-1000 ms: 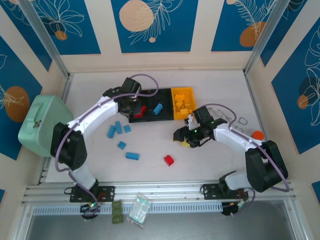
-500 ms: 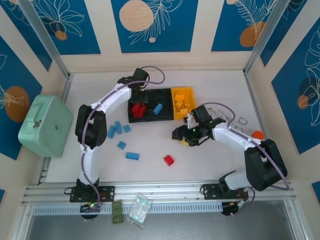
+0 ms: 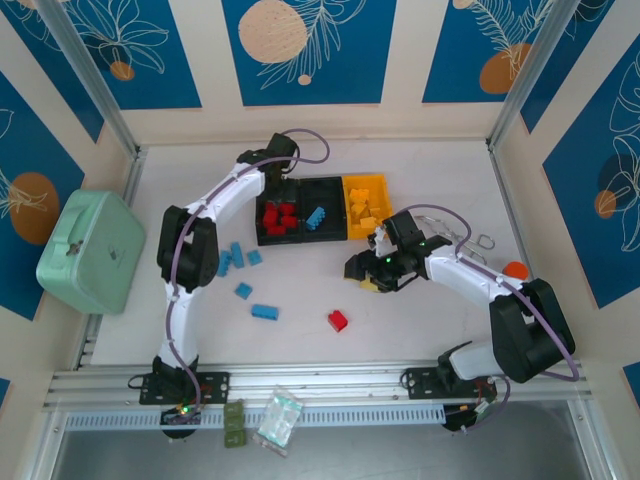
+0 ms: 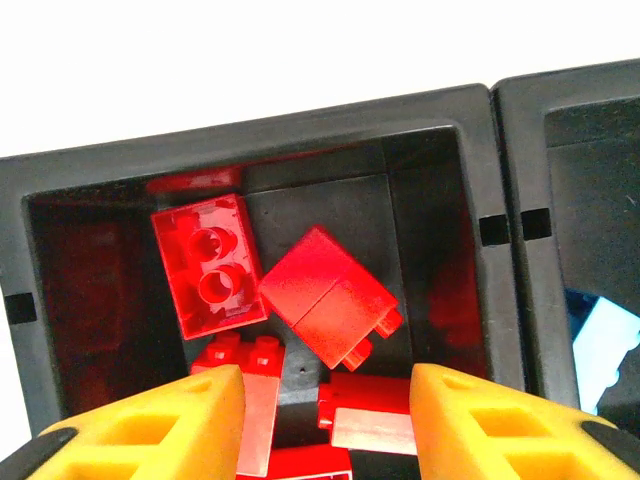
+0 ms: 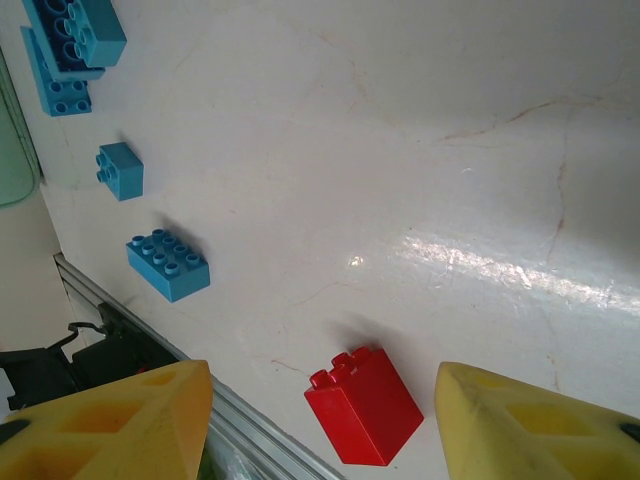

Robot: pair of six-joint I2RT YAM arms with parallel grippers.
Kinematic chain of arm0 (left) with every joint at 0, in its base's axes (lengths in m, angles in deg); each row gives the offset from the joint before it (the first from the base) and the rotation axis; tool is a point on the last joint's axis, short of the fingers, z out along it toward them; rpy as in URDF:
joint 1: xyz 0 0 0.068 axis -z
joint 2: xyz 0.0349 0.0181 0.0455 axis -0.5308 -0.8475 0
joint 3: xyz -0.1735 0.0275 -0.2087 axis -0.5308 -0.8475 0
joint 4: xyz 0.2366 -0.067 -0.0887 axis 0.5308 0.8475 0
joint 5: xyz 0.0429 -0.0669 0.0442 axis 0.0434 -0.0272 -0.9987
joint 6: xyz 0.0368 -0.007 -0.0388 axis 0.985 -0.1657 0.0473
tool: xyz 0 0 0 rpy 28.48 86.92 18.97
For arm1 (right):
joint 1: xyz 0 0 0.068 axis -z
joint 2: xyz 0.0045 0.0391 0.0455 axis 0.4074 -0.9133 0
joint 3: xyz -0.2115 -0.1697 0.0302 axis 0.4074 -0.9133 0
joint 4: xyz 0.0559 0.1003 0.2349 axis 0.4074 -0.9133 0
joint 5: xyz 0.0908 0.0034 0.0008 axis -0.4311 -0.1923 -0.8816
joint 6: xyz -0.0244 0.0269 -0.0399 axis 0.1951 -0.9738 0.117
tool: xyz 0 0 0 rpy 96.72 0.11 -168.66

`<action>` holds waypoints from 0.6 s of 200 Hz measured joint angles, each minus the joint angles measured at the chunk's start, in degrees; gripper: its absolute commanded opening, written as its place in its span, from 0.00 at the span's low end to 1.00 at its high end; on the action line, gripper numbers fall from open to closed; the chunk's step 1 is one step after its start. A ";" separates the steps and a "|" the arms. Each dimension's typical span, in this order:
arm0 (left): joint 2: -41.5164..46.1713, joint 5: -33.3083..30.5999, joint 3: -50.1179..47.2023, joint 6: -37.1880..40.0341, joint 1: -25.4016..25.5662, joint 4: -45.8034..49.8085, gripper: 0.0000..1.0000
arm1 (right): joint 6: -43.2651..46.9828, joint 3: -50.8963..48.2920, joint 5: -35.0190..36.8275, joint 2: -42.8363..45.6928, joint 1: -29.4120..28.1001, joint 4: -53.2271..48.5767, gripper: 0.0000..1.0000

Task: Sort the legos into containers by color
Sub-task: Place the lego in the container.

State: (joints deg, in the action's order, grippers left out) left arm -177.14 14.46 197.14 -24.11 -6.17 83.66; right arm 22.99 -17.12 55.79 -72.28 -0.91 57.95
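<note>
Nearest us, one red lego (image 3: pixel 338 320) and several blue legos (image 3: pixel 265 311) lay loose on the worktop (image 3: pixel 430 330). Just behind, the right tool (image 3: pixel 368 278) hung near that red lego, jaws partly apart with nothing between, unchanged from a second before. Further back, the left tool (image 4: pixel 325 395) had swung over the left black bin (image 4: pixel 300 135) and spread its jaws. They were empty, and the red pile (image 4: pixel 325 305) below looked fuller. We judged that drop done. Left to sort: one red, the blues.
</note>
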 measured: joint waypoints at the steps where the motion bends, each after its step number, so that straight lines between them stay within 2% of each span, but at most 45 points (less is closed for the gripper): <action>1: 0.00 0.00 0.00 0.00 0.00 0.02 0.47 | 0.00 0.00 -0.02 0.00 0.00 0.00 0.61; 27: 1.97 0.98 -2.27 0.00 0.13 -0.48 0.49 | 0.02 0.09 0.20 0.20 0.26 -0.13 0.61; 80: 16.44 5.79 -15.21 1.11 1.79 -2.40 0.52 | 1.20 2.23 0.17 1.09 3.08 -1.88 0.61; 112: 22.84 9.16 -21.99 3.04 5.05 -3.80 0.55 | 2.23 3.21 0.13 1.33 5.35 -3.56 0.61; 120: 23.80 9.86 -23.52 3.65 6.16 -4.33 0.58 | 2.45 3.21 -0.02 1.64 6.10 -4.17 0.61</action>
State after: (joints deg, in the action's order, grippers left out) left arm -153.34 24.31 173.62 -20.46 -0.01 79.34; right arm 25.43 -13.91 55.77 -70.64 5.19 53.78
